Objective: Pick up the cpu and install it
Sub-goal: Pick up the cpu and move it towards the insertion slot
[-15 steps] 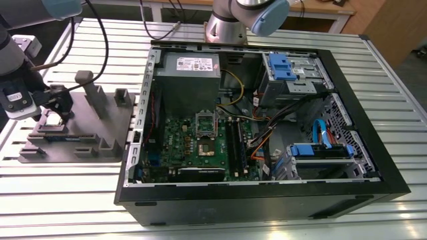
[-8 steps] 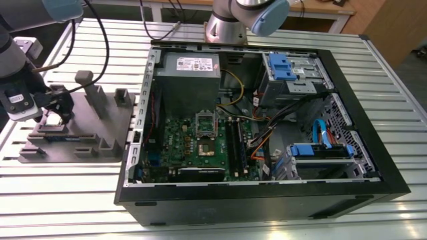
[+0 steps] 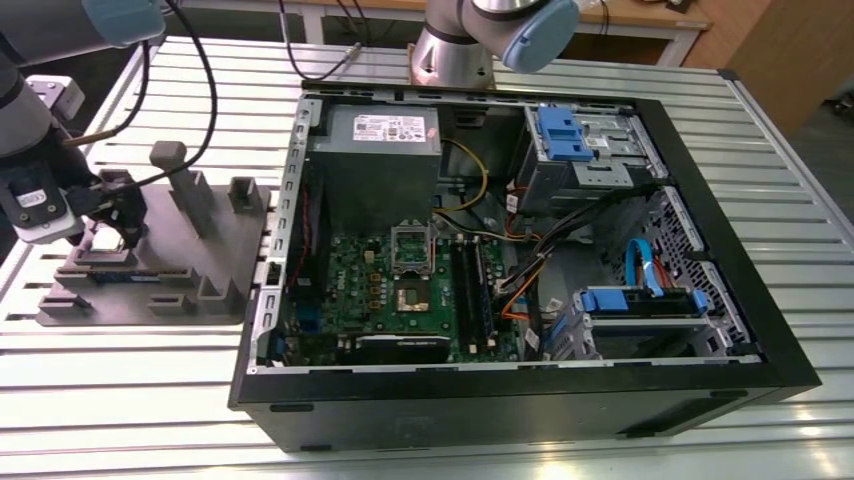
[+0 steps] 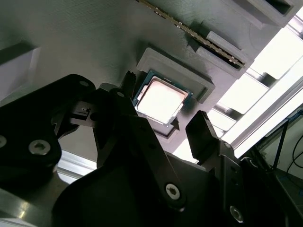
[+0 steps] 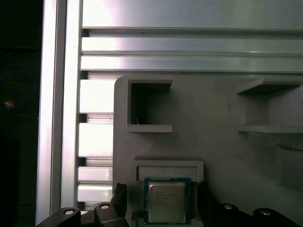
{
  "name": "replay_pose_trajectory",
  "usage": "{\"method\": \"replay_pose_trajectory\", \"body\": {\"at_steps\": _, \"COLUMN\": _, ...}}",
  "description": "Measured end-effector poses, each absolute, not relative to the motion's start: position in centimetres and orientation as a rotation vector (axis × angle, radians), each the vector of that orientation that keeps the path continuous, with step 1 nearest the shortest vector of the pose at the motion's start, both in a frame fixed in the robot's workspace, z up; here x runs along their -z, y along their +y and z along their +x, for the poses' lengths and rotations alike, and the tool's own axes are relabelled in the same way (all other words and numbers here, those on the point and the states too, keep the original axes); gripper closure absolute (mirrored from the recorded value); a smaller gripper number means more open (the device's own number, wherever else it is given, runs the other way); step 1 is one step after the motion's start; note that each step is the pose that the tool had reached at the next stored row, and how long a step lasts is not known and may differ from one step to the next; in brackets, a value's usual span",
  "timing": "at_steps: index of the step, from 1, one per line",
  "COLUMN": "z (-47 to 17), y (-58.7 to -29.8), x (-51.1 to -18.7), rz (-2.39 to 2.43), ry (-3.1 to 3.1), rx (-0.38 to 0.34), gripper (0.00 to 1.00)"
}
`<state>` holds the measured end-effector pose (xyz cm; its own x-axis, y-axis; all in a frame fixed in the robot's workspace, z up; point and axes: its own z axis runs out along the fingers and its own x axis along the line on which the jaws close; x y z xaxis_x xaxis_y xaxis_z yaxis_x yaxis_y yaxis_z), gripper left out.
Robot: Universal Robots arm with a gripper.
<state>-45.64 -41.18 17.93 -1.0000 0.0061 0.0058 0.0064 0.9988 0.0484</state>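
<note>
**While the gripper (image 3: 118, 238) gapes wide, the cpu (image 5: 165, 202) lies flat in its pocket**

Over at the exterior view's left, the gripper hangs above the grey tray (image 3: 234, 255), well apart from the open case (image 3: 534, 390). Both wrist views show its fingers (image 4: 202, 130) flanking the cpu, gripping nothing.
</note>
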Motion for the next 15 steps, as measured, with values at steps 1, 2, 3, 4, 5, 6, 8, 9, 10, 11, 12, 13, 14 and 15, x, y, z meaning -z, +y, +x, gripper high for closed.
{"method": "replay_pose_trajectory", "body": {"at_steps": 1, "z": -45.64, "y": -41.18, "x": -17.90, "rz": -0.010, "ry": -3.135, "rx": 0.076, "gripper": 0.31}}
{"method": "replay_pose_trajectory", "body": {"at_steps": 2, "z": -45.64, "y": -41.18, "x": -17.88, "rz": -0.010, "ry": -3.135, "rx": 0.076, "gripper": 0.31}}
{"method": "replay_pose_trajectory", "body": {"at_steps": 3, "z": -45.63, "y": -41.17, "x": -17.87, "rz": -0.010, "ry": -3.135, "rx": 0.076, "gripper": 0.31}}
{"method": "replay_pose_trajectory", "body": {"at_steps": 4, "z": -45.62, "y": -41.17, "x": -17.85, "rz": -0.010, "ry": -3.135, "rx": 0.076, "gripper": 0.31}}
{"method": "replay_pose_trajectory", "body": {"at_steps": 5, "z": -45.60, "y": -41.16, "x": -17.83, "rz": -0.010, "ry": -3.135, "rx": 0.076, "gripper": 0.31}}
{"method": "replay_pose_trajectory", "body": {"at_steps": 6, "z": -45.58, "y": -41.15, "x": -17.82, "rz": -0.010, "ry": -3.135, "rx": 0.076, "gripper": 0.31}}
{"method": "replay_pose_trajectory", "body": {"at_steps": 8, "z": -45.55, "y": -41.16, "x": -17.82, "rz": -0.010, "ry": -3.135, "rx": 0.076, "gripper": 0.31}}
{"method": "replay_pose_trajectory", "body": {"at_steps": 9, "z": -45.55, "y": -41.16, "x": -17.81, "rz": -0.010, "ry": -3.135, "rx": 0.076, "gripper": 0.32}}
{"method": "replay_pose_trajectory", "body": {"at_steps": 10, "z": -45.54, "y": -41.16, "x": -17.80, "rz": -0.010, "ry": -3.135, "rx": 0.076, "gripper": 0.32}}
{"method": "replay_pose_trajectory", "body": {"at_steps": 11, "z": -45.54, "y": -41.16, "x": -17.80, "rz": -0.010, "ry": -3.135, "rx": 0.076, "gripper": 0.39}}
{"method": "replay_pose_trajectory", "body": {"at_steps": 12, "z": -45.53, "y": -41.16, "x": -17.80, "rz": -0.010, "ry": -3.135, "rx": 0.075, "gripper": 0.39}}
{"method": "replay_pose_trajectory", "body": {"at_steps": 13, "z": -45.53, "y": -41.16, "x": -17.79, "rz": -0.010, "ry": -3.135, "rx": 0.075, "gripper": 0.39}}
{"method": "replay_pose_trajectory", "body": {"at_steps": 14, "z": -45.52, "y": -41.16, "x": -17.80, "rz": -0.010, "ry": -3.135, "rx": 0.075, "gripper": 0.39}}
{"method": "replay_pose_trajectory", "body": {"at_steps": 15, "z": -45.52, "y": -41.16, "x": -17.79, "rz": -0.010, "ry": -3.135, "rx": 0.075, "gripper": 0.39}}
